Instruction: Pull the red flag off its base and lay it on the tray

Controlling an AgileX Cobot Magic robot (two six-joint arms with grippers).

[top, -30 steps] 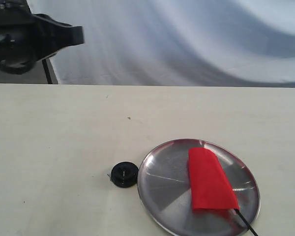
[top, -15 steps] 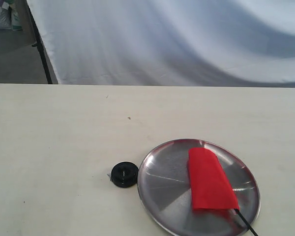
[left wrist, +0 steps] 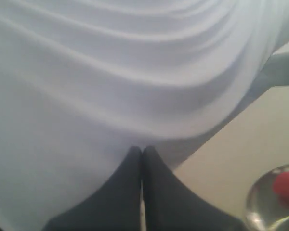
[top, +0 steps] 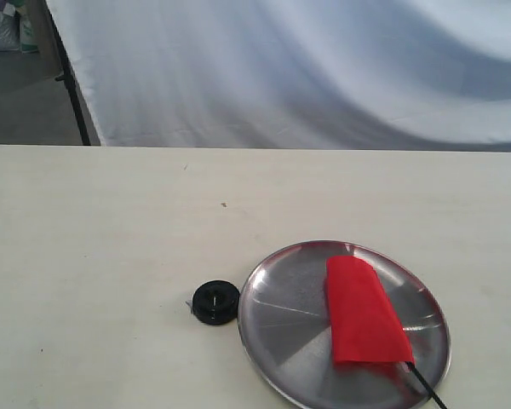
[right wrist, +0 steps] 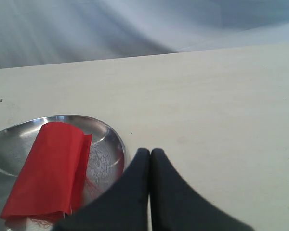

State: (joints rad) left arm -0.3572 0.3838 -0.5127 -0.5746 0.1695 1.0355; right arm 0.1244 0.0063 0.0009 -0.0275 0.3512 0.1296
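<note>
The red flag [top: 364,313] lies flat on the steel tray [top: 277,328], its thin black pole [top: 426,390] sticking out over the near right rim. Just left of the tray sits the small black base [top: 215,302], with nothing in its centre hole. Neither arm appears in the exterior view. In the right wrist view my right gripper [right wrist: 150,153] is shut and holds nothing, raised beside the tray [right wrist: 108,149] with the flag [right wrist: 50,169] nearby. My left gripper [left wrist: 142,150] is shut too, facing the white cloth; the tray's rim [left wrist: 253,204] and a bit of the flag [left wrist: 286,185] show at one corner.
A white draped cloth [top: 324,68] hangs behind the pale table [top: 111,239]. A black stand leg [top: 72,94] rises at the far left, past the table's back edge.
A dark arm part at the exterior view's upper left one second ago has gone out of view. The flag, tray and base have not moved.
</note>
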